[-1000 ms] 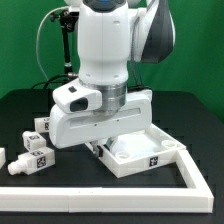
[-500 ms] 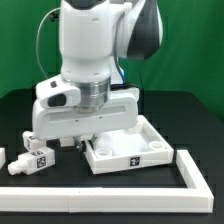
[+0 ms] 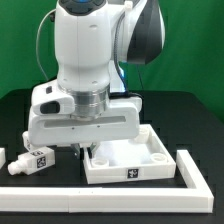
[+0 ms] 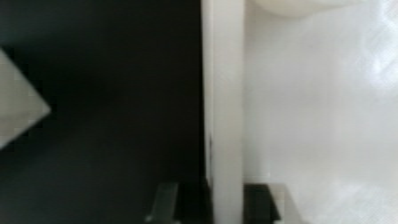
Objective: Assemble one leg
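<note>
My gripper (image 3: 87, 149) sits low at the corner of the large white square panel (image 3: 160, 170) on the exterior view's left, its fingertips showing just below the hand. In the wrist view the gripper (image 4: 221, 205) has one dark finger (image 4: 173, 205) on each side of the panel's raised rim (image 4: 222, 100), shut on it. A small white leg (image 3: 38, 160) with a black-and-white tag lies on the black table to the exterior view's left of the panel. A second leg (image 3: 2, 158) shows at the frame edge.
A white L-shaped rail (image 3: 100, 190) runs along the table's front and up the exterior view's right side, just in front of the panel. The robot's body hides the table behind the panel. A black stand (image 3: 66, 40) rises at the back.
The arm has moved toward the exterior view's left, and the panel has slid with it, closer to the legs. A leg seen farther back earlier is now hidden behind the arm.
</note>
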{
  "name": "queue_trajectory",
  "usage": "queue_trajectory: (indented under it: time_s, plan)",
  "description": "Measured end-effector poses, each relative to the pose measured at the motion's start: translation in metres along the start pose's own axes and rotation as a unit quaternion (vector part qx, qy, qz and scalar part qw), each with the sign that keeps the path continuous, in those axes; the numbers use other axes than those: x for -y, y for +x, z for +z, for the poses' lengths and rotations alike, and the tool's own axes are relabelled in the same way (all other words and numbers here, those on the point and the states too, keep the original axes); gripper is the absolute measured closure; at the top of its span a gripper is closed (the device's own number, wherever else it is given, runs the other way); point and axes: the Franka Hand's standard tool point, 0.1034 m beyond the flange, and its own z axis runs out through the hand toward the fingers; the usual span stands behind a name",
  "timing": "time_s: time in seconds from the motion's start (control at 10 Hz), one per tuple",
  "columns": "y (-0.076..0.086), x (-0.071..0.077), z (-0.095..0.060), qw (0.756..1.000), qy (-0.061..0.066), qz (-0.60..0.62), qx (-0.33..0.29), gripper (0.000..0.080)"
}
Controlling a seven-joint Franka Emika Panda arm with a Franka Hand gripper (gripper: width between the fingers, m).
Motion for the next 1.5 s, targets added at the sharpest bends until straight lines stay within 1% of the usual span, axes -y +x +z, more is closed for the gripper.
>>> queue_trajectory:
  time_s: [0.4, 0.5, 0.6, 0.8, 0.9, 1.0, 1.1, 1.2, 1.3, 1.5]
  plan:
    - [-0.001, 0.000, 0.002, 1.000, 0.000, 0.000, 0.002, 0.0742]
    - [0.000, 0.001, 0.004, 1.000, 0.000, 0.020, 0.004, 0.0742]
    - [0.006, 0.003, 0.007, 0.998, 0.000, 0.065, 0.011, 0.0742]
    - [0.031, 0.016, 0.003, 0.996, 0.000, 0.094, 0.005, 0.0742]
    - [0.038, 0.019, 0.000, 0.995, -0.001, 0.101, 0.001, 0.0742]
    - [0.043, 0.018, -0.003, 0.994, -0.003, 0.111, -0.002, 0.0742]
    - [0.046, 0.018, -0.005, 0.992, -0.009, 0.123, -0.003, 0.0742]
    - [0.046, 0.018, -0.005, 0.993, -0.011, 0.120, -0.005, 0.0742]
    - [0.048, 0.017, -0.004, 0.993, -0.013, 0.120, -0.014, 0.0742]
    - [0.056, 0.015, -0.004, 0.991, -0.013, 0.125, -0.052, 0.0741]
